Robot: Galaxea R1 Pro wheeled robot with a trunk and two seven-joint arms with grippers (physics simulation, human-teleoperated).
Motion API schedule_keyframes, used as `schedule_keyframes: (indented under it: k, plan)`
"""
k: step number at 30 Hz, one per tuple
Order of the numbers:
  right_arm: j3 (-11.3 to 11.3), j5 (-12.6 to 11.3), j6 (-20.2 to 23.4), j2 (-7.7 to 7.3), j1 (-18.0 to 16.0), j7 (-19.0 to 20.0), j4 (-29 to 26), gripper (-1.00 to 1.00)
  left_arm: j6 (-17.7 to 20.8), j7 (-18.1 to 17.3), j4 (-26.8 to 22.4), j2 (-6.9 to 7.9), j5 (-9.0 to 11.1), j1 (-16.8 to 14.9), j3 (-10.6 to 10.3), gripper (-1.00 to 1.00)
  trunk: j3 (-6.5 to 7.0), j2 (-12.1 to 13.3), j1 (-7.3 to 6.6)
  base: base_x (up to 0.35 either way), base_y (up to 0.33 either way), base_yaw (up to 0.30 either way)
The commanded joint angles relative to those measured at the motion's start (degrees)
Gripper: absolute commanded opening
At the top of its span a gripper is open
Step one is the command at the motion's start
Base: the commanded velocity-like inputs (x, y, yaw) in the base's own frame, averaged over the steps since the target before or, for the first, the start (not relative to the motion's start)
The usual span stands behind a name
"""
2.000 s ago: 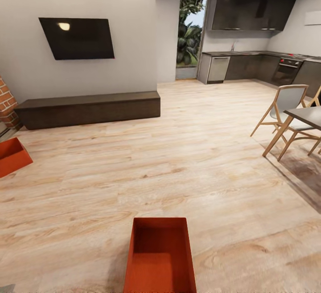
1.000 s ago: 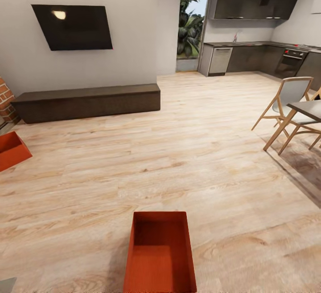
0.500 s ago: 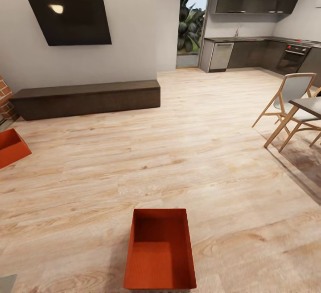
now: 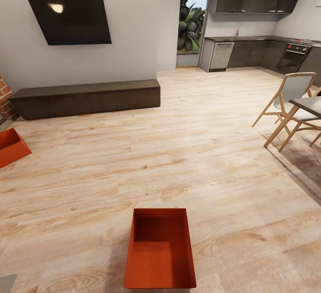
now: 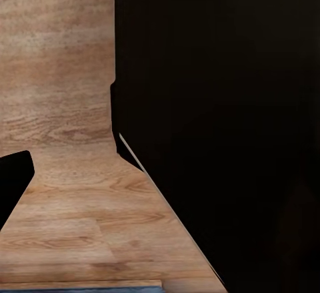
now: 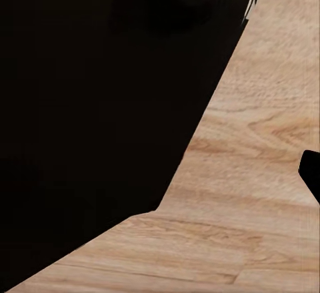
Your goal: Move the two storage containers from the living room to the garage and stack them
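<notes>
1. Since two seconds ago the whole head view has shifted: the near storage container (image 4: 159,249) now shows its full rim and the wall TV (image 4: 70,20) sits higher in the picture. This is camera movement; the things themselves lie as before. From half a second ago the view is all but unchanged.
2. Near storage container: orange-red, topless, empty, standing upright on the light wood plank flooring (image 4: 187,150) at the lower centre of the head view, long axis running away from the robot.
3. Second storage container (image 4: 11,147): same colour, at the left edge of the head view, partly cut off, turned at an angle, well apart from the first and near a brick column (image 4: 4,99).
4. Living room fixtures: long dark low bench (image 4: 87,98) against the grey wall under the TV; dining chair (image 4: 285,108) and table corner (image 4: 310,106) at the right; dark kitchen units (image 4: 258,54) in the background.
5. Left wrist view: a large black mass beside wood flooring (image 5: 60,139); a dark tip at the picture's edge. Whether the left gripper is spread or closed cannot be told.
6. Right wrist view: likewise black mass and wood flooring (image 6: 267,173); the right gripper's state cannot be told
</notes>
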Motion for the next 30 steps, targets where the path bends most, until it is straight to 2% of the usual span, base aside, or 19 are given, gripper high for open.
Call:
schedule_keyframes:
  k: [1, 30]
  plan:
    - [0.48, -0.56, -0.25, 0.07, -0.03, -0.06, 0.07, 1.0, 0.05, -0.01, -0.03, 0.0, 0.44, -0.01, -0.01, 1.0, -0.04, -0.02, 0.0, 0.0, 0.0, 0.0]
    - [0.54, -0.56, -0.25, 0.04, -0.03, -0.07, 0.03, 1.0, 0.05, -0.01, -0.03, 0.0, 0.47, -0.01, -0.02, 1.0, -0.04, -0.02, 0.0, 0.0, 0.0, 0.0]
